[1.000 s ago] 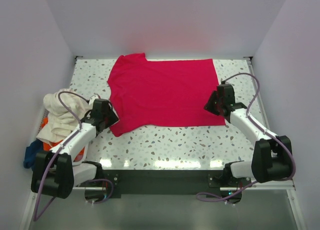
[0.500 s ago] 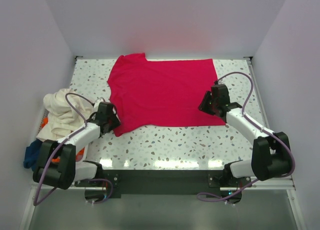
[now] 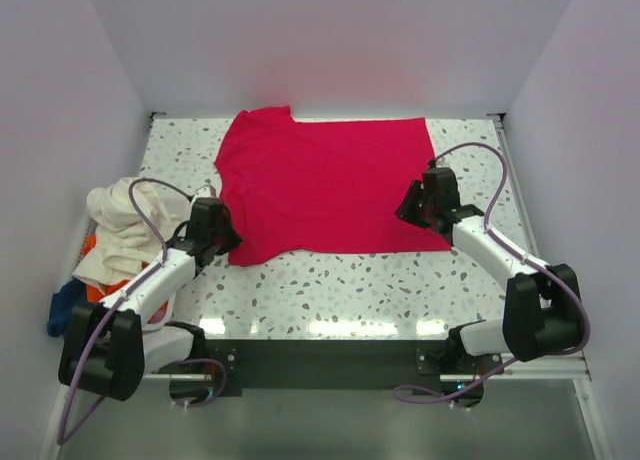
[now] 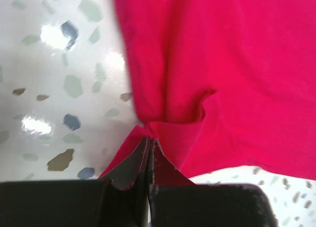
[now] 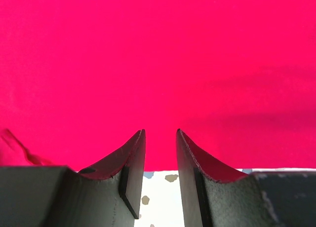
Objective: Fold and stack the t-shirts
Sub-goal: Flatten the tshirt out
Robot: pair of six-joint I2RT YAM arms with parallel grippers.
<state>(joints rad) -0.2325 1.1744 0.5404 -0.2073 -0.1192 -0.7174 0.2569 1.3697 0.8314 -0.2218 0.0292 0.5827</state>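
The crimson red t-shirt (image 3: 325, 185) lies spread flat on the speckled table (image 3: 340, 280). My left gripper (image 3: 225, 242) is at its near left corner. In the left wrist view the jaws (image 4: 148, 140) are shut, pinching a bunched fold of the red cloth (image 4: 237, 64). My right gripper (image 3: 410, 208) hovers over the shirt's near right edge. Its fingers (image 5: 161, 133) stand apart, with nothing between them, above the red cloth (image 5: 158, 54) and its hem. A cream white t-shirt (image 3: 120, 225) is heaped at the left, with an orange one (image 3: 97, 292) and a dark blue one (image 3: 62, 310) beneath it.
The heap of shirts sits at the table's left edge, beside my left arm. White walls close in the back and both sides. Bare speckled tabletop (image 5: 163, 187) runs along the front between the two arm bases.
My left gripper has shut on the shirt's near left corner and bunched it slightly. My right gripper shifted a little left onto the shirt's edge, then held still.
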